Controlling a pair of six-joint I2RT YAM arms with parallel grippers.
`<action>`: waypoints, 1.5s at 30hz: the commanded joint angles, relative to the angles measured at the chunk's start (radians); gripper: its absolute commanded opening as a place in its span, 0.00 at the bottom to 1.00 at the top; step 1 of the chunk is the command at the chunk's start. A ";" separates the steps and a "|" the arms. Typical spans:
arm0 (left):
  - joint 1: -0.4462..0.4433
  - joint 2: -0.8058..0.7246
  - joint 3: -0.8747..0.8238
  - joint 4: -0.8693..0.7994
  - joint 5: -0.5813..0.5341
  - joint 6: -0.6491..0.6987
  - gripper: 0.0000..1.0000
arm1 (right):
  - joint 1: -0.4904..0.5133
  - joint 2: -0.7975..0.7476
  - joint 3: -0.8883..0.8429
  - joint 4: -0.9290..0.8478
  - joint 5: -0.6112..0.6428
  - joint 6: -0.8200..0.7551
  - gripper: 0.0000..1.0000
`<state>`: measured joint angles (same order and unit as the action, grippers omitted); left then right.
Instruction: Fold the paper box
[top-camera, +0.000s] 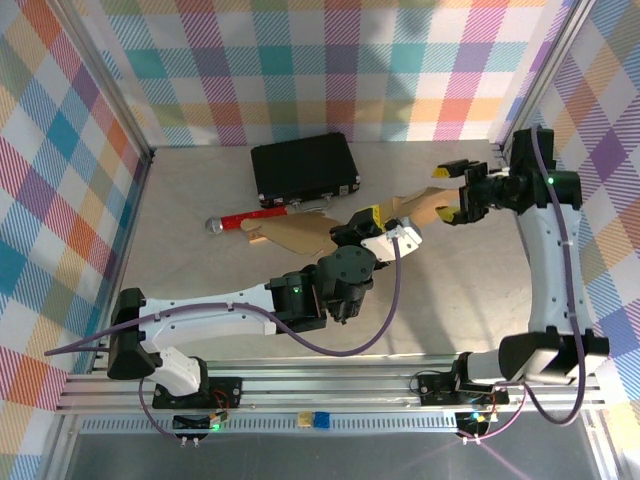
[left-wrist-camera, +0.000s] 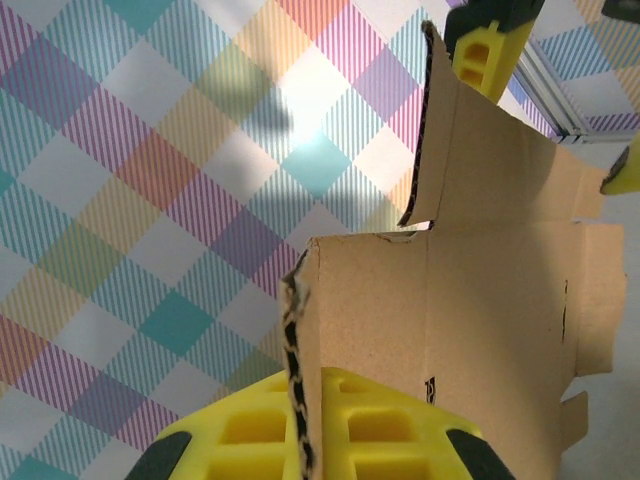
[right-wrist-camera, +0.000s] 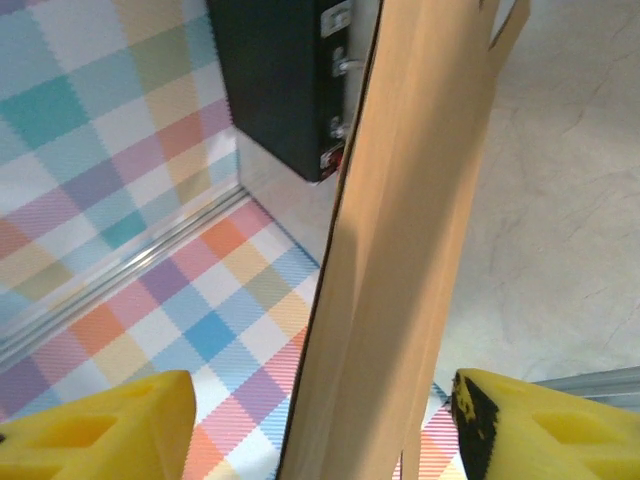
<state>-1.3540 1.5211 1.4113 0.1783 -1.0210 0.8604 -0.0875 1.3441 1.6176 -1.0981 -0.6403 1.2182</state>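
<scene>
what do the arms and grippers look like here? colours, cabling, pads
The left arm and right arm match: white links, black joint housings, a green light each, and a purple cable running alongside. The left gripper and right gripper have yellow fingers moulded with rectangular pockets, black-edged.

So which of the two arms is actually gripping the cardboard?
The left arm: its jaws are shut on the box edge. The right arm has its jaws open, one on either side of it.
</scene>
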 joint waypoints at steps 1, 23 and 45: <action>0.001 0.001 -0.005 0.037 -0.007 -0.013 0.00 | 0.006 -0.041 -0.093 0.086 -0.060 0.101 0.63; 0.000 -0.054 0.139 0.155 -0.078 -0.020 0.54 | 0.043 -0.047 0.097 0.328 0.163 0.077 0.00; 0.308 -0.290 0.229 -0.550 -0.149 -0.837 0.51 | 0.337 0.302 0.455 0.210 0.327 -0.143 0.00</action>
<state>-1.0996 1.2671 1.5803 0.0216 -1.1866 0.3958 0.1799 1.5219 2.0663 -0.9451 -0.3462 1.0607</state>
